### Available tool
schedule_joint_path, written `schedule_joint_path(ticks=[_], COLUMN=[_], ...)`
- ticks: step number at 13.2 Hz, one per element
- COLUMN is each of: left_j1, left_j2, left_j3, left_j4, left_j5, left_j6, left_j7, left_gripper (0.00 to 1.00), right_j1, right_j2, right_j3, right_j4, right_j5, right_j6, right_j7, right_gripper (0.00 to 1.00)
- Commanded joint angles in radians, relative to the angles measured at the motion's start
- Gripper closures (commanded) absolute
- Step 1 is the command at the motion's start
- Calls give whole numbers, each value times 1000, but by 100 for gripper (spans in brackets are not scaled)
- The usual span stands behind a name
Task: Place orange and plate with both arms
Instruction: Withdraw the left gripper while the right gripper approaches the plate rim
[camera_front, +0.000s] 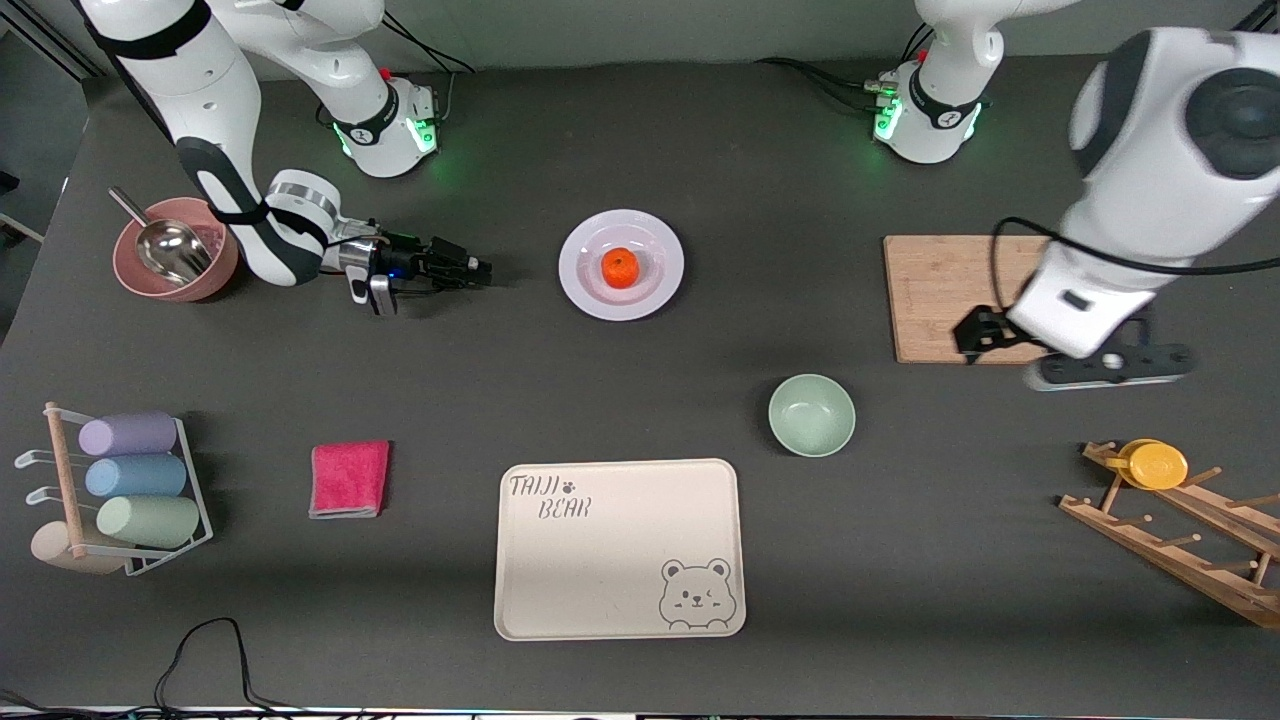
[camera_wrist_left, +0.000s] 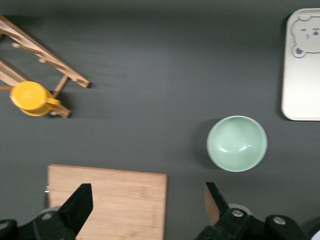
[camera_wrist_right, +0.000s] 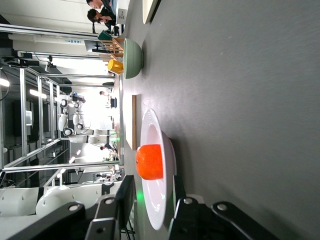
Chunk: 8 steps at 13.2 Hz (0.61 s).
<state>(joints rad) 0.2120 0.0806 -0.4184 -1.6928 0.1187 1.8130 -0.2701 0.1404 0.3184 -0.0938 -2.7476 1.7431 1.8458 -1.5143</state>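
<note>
The orange (camera_front: 620, 267) sits in the middle of the white plate (camera_front: 660, 240) at the table's centre. In the right wrist view the orange (camera_wrist_right: 150, 161) and plate (camera_wrist_right: 152, 130) show side-on. My right gripper (camera_front: 470, 268) lies low over the table, level and pointing at the plate from the right arm's end, a short gap from its rim, open and empty; it also shows in the right wrist view (camera_wrist_right: 151, 187). My left gripper (camera_front: 980, 335) hangs open and empty over the wooden cutting board's (camera_front: 940, 290) nearer edge; it also shows in the left wrist view (camera_wrist_left: 147, 207).
A pale green bowl (camera_front: 811, 414) and a beige bear tray (camera_front: 620, 548) lie nearer the camera than the plate. A pink bowl with a metal scoop (camera_front: 150, 270), a pink cloth (camera_front: 349, 479), a cup rack (camera_front: 130, 480), and a wooden rack with a yellow cup (camera_front: 1155, 465) stand at the table's ends.
</note>
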Motion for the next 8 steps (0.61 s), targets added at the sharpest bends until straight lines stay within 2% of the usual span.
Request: schedule_joint_path(ticks=[1, 6, 8], left_j1=[76, 156, 158], left_j2=[-54, -73, -75], left_j3=[-13, -7, 24], left_j4=[-15, -15, 4], left_j5=[-30, -74, -73], left_j6=[-52, -115, -165], left_j7=[123, 230, 243], left_gripper=[0, 0, 0], right_j1=[27, 27, 33], right_j2=[13, 36, 48], right_j3=[73, 207, 252], right_j4=[12, 29, 43], right_j5=[116, 289, 346], right_j6=[44, 99, 119], right_j7=[-68, -115, -131], right_gripper=[62, 62, 62])
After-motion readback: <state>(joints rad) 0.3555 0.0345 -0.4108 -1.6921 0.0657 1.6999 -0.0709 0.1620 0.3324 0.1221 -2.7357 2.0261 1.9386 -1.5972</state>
